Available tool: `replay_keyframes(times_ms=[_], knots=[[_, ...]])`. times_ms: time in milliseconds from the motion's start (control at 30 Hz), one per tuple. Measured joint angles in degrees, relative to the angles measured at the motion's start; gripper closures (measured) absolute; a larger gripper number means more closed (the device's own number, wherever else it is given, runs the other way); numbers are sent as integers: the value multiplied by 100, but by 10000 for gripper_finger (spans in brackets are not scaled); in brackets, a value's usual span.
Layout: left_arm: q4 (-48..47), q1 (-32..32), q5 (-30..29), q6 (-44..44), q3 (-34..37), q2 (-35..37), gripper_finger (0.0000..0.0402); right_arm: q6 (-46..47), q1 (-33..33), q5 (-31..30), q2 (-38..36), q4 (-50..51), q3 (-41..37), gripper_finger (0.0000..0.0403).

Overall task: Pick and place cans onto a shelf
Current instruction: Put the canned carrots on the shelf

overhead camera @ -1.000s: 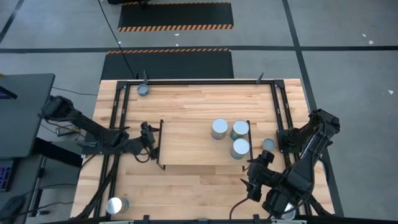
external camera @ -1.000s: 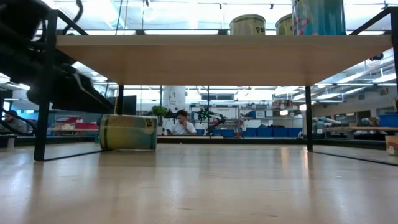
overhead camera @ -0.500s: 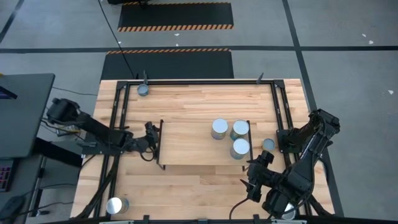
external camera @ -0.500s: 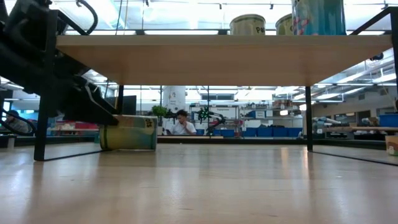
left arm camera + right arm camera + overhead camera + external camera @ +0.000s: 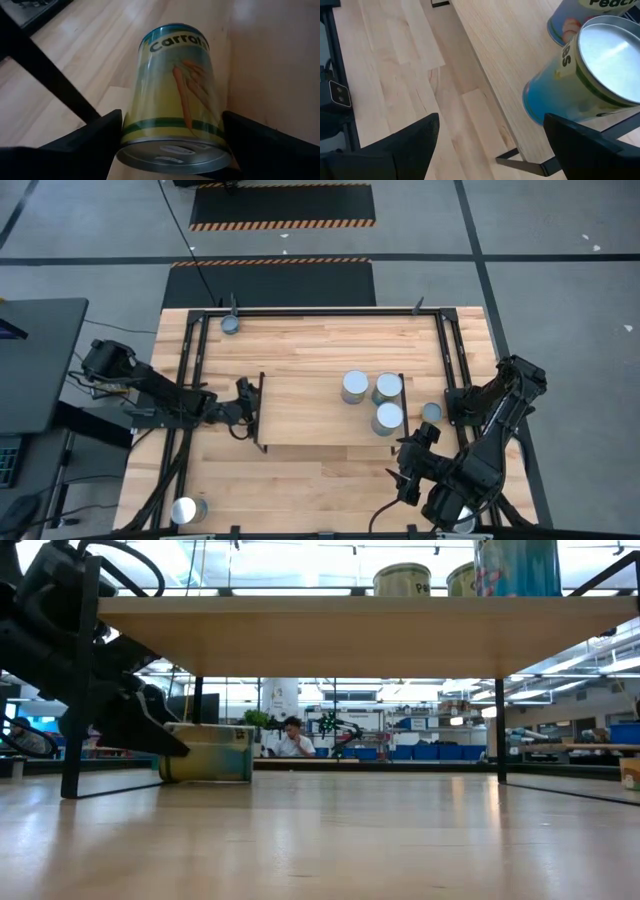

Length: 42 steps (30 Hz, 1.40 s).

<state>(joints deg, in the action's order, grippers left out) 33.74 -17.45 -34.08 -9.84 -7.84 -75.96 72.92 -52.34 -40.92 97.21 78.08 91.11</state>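
Can: a carrot can (image 5: 175, 100) lies on its side under the shelf (image 5: 300, 415), left-centre of the low view.
Left gripper: your left gripper (image 5: 170, 145) is wide open, one finger either side of the can, not yet closed.
Handling: rigid, probably heavy, smooth label; it may roll.
Hold: squeeze the label wall mid-length.
Right gripper: the right gripper (image 5: 490, 142) waits open near the shelved cans (image 5: 372, 398).

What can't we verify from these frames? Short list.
- Carrots can under the shelf: hidden by the shelf board in the high view; the low view shows only its side.
- Left pincer: open around that lying can; the wrist view doesn't show whether the fingers touch it.
- Can at the front right table edge: mostly covered by the right arm in the high view.
- Labels on the shelf cans: only partly in view.
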Motion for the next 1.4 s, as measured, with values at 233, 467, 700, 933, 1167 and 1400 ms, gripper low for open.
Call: replay_keyframes(times_ms=[233, 467, 700, 933, 1167, 1400], knots=[[24, -2, 103, -300, -9, -159, 55, -28, -2, 14, 0, -1, 0, 36], [-37, -3, 189, -303, -9, -391, 68, -89, 2, 14, -7, -2, 0, 36], [-129, -31, 257, -319, -26, -302, 87, -116, 8, -1, -94, -32, 0, 36], [-1667, -475, 317, -578, -468, 221, 80, -813, 30, 56, -179, -267, 49, 36], [-3078, -939, -67, -1130, -761, 828, 86, -1062, 92, -32, -179, -315, 83, 36], [-4252, -1768, -476, -1872, -841, 1724, 86, -1394, 192, -123, -208, -588, 83, 36]])
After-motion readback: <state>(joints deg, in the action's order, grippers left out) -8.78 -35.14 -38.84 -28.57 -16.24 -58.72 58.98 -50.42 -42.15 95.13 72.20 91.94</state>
